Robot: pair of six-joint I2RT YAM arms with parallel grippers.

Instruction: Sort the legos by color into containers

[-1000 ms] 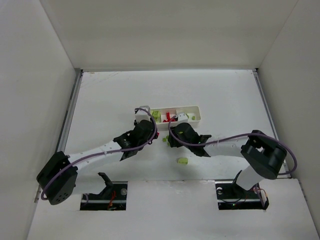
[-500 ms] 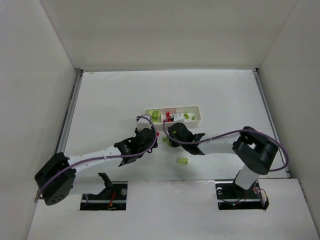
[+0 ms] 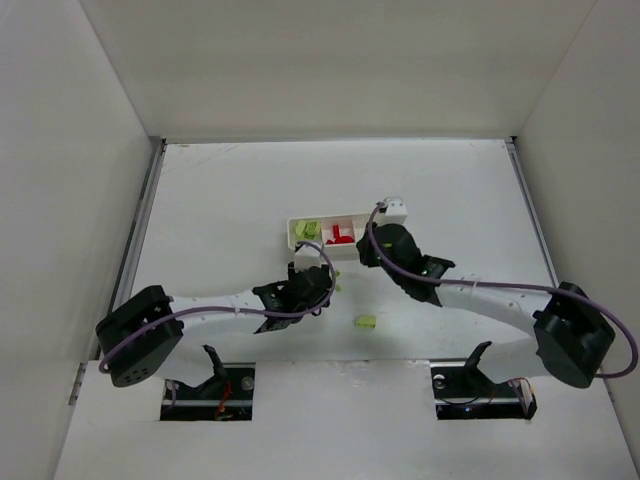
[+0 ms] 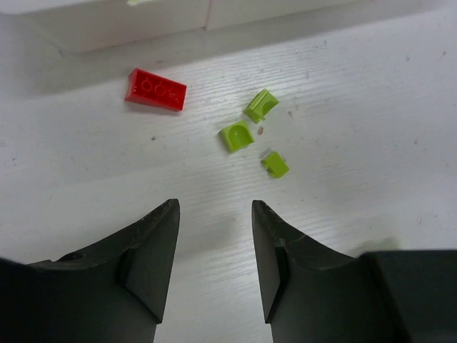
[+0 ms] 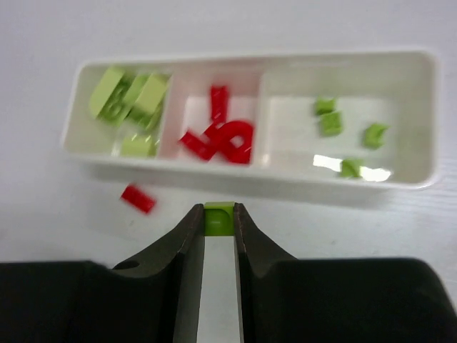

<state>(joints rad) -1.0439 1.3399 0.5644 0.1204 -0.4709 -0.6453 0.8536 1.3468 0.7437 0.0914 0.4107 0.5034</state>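
Pinching a lime lego (image 5: 219,219), the right gripper (image 5: 218,213) is hovering near the tray (image 5: 300,179).
Left gripper (image 4: 214,232) is hanging open, empty.

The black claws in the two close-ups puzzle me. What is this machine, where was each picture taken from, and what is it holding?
This is a pair of robot arms, the left arm and the right arm, bolted at the near edge of the table. The wide picture comes from a fixed camera above them. Each close-up comes from a small camera on one wrist, so the claws are that arm's own two fingers.

The left gripper is open and empty, above a red brick and three small green pieces on the table. The right gripper pinches a green brick near the white tray. The tray's three compartments hold large green bricks, red bricks and tiny green bricks.
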